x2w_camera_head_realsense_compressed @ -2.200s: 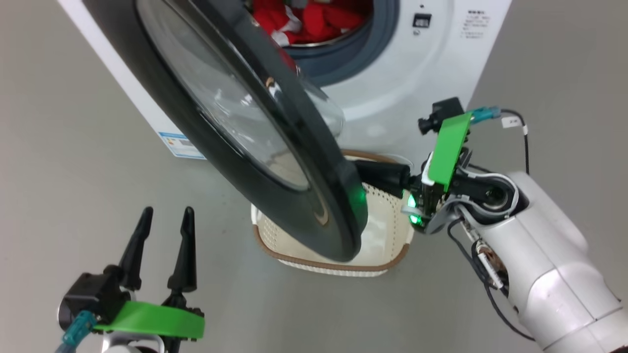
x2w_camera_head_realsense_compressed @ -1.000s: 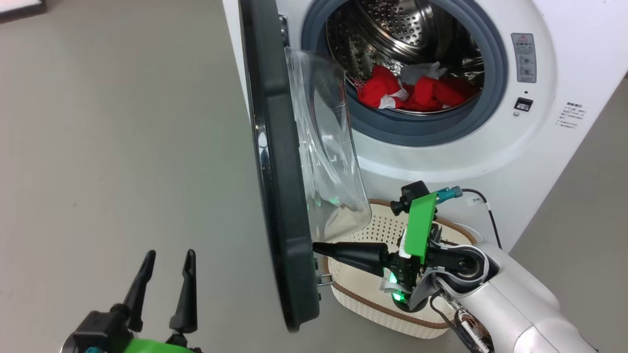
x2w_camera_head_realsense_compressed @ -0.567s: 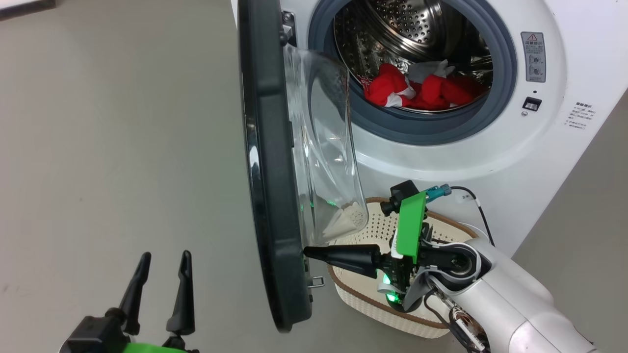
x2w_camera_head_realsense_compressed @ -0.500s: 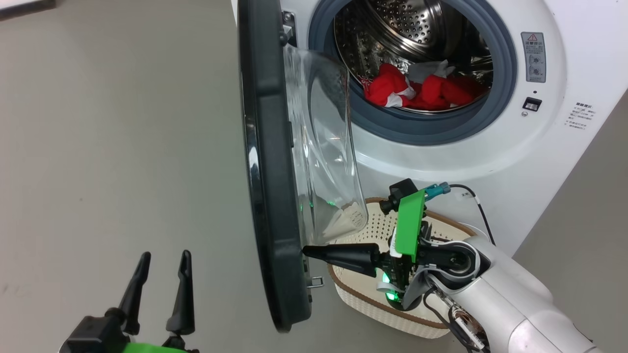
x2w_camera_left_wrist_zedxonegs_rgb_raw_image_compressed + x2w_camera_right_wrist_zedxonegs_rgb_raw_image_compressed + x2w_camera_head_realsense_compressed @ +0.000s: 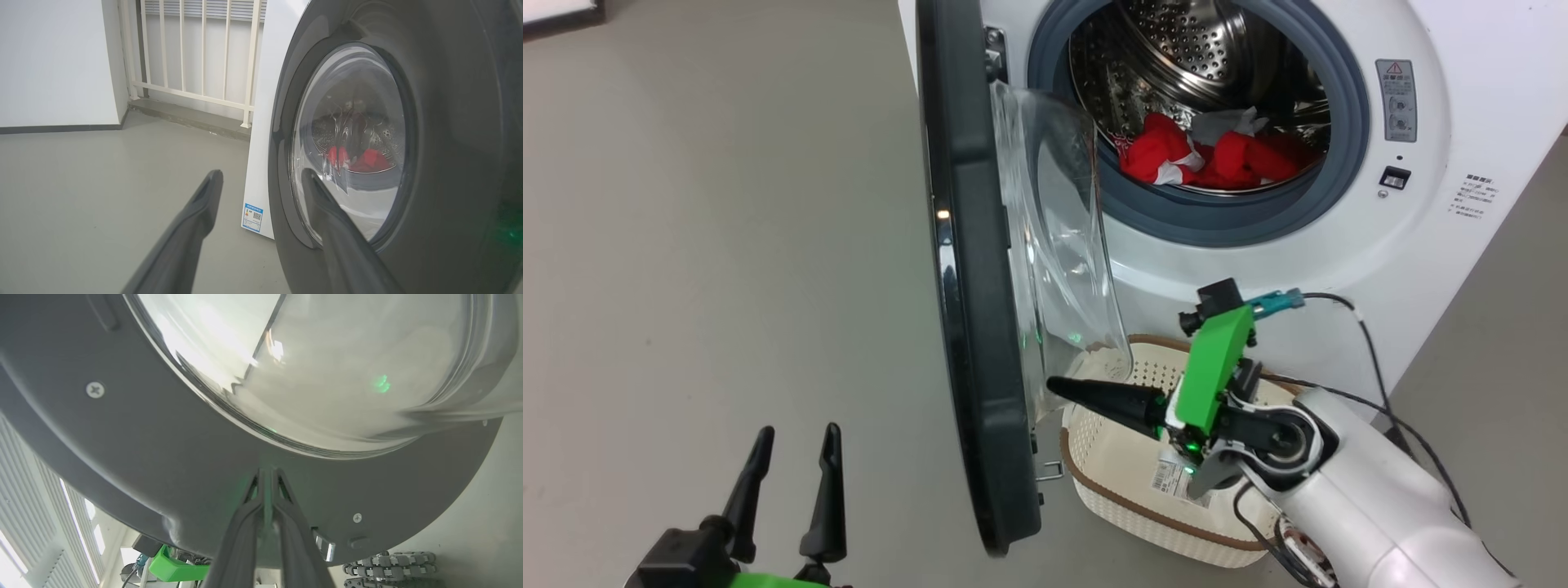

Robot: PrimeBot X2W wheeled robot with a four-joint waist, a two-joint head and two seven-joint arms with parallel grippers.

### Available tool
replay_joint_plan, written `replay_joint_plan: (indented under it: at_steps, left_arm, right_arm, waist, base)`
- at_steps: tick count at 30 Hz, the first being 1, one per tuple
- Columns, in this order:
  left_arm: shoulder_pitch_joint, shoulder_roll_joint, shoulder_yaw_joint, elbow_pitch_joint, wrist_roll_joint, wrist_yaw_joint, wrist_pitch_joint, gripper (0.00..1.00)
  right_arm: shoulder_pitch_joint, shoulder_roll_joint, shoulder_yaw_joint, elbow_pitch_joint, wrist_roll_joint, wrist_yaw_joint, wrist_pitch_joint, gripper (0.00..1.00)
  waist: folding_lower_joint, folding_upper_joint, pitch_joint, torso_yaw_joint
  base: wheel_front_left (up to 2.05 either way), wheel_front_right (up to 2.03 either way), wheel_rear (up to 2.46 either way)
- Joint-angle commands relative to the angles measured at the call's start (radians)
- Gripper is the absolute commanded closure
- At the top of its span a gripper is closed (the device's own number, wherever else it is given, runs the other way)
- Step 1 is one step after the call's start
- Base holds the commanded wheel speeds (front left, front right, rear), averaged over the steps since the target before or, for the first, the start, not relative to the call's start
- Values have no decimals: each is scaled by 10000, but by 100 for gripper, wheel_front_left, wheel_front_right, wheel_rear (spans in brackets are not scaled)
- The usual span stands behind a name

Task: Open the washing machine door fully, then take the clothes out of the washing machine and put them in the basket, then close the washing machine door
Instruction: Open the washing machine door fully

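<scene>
At near left, the left gripper (image 5: pixel 799 429) stands wide and empty; the right gripper (image 5: pixel 1052 382), pinched shut, points at the inner rim of the washing machine door (image 5: pixel 968 327), above the basket (image 5: pixel 1127 514). Risk: if the tips slip off the rim, the door could swing across the clothes (image 5: pixel 1168 155) lying in the drum (image 5: pixel 1201 49).

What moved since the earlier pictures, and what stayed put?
The big round black-rimmed washing machine door swung wider open, with the shut right gripper at its inner side. The red-and-white clothes stayed in the steel drum, the cream perforated basket stayed on the floor, the left gripper stayed open.

Head overhead; wrists seemingly close on door (image 5: pixel 976 327)
</scene>
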Motion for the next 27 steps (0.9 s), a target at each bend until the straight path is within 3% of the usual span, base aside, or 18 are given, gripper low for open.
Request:
replay_joint_plan:
  at_steps: [1, 10, 18, 21, 27]
  left_arm:
    - [-179, 141, 356, -173, 36, -36, -76, 0]
    - [-232, 141, 376, 71, 114, -100, -76, 0]
    - [-254, 141, 405, 306, 181, -184, -76, 0]
    - [-227, 141, 409, 353, 219, -219, -76, 0]
    - [-264, 141, 438, 455, 315, -282, -76, 0]
  right_arm:
    - [151, -1, -74, -335, -280, 77, -257, 0]
    - [971, -1353, 795, -1308, -4325, 77, -4455, 0]
    - [839, -1863, 1611, 87, -7192, 77, -8153, 0]
    - [749, -1724, 1210, 670, -8075, 77, -8535, 0]
    - [1546, -1287, -1595, -102, -10972, 77, -8566, 0]
  waist:
    - [0, 0, -33, -24]
    - [0, 0, -152, -100]
    - [0, 0, -326, -182]
    - [0, 0, -390, -220]
    - [0, 0, -399, -279]
  base:
    - [0, 0, 0]
    - [0, 0, 0]
    - [0, 0, 0]
    - [0, 0, 0]
    - [0, 0, 0]
